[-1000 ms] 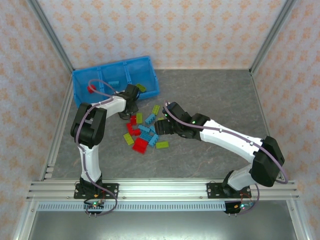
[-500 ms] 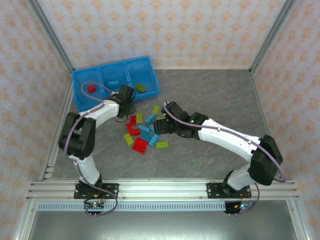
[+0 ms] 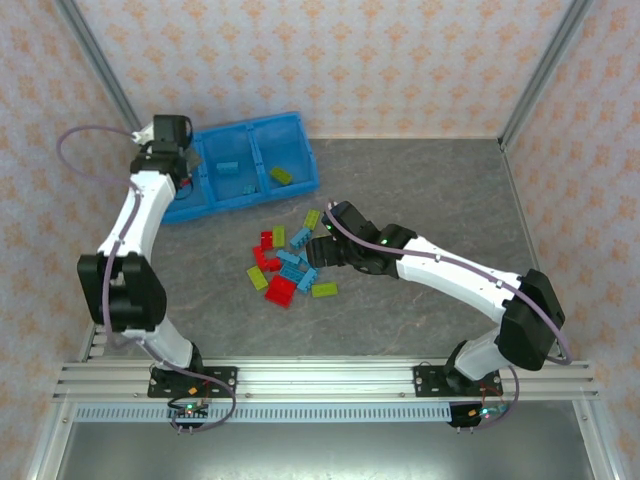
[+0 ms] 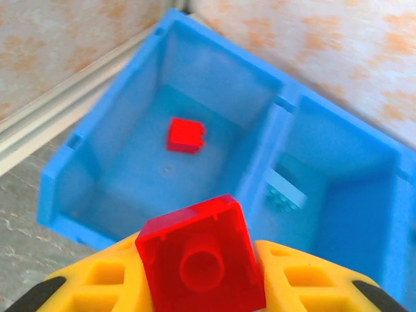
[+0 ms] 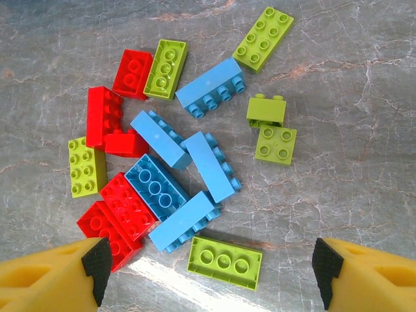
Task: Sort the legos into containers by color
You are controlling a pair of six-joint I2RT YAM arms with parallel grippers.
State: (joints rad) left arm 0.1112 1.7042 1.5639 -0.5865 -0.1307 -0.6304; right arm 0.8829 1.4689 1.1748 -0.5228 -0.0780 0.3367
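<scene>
Left tool [image 4: 203, 286] is clenched on a red square plastic brick [image 4: 195, 250], pinched between its yellow fingers [image 4: 97, 289] with the hollow underside facing the wrist camera. It hangs over the long bright-blue plastic tray [image 3: 260, 198], which sits in the far left corner of the grey marbled worktop [image 3: 430, 190]. The tool is above the compartment nearest the left edge. A small red brick [image 4: 185, 135] lies on that compartment's floor. A light-blue studded brick [image 4: 286, 192] lies in the middle compartment, and a yellow-green brick [image 3: 282, 175] in the third.

Right tool [image 5: 208, 276] is released, its jaws spread wide with nothing between them. It hovers over the loose pile of red, light-blue and yellow-green bricks [image 3: 285, 265], which lies on the worktop near its middle, well apart from the tray. In the pile several bricks touch or overlap. A long yellow-green four-by-two brick [image 5: 224, 262] lies flat, studs down, between the open fingertips.
</scene>
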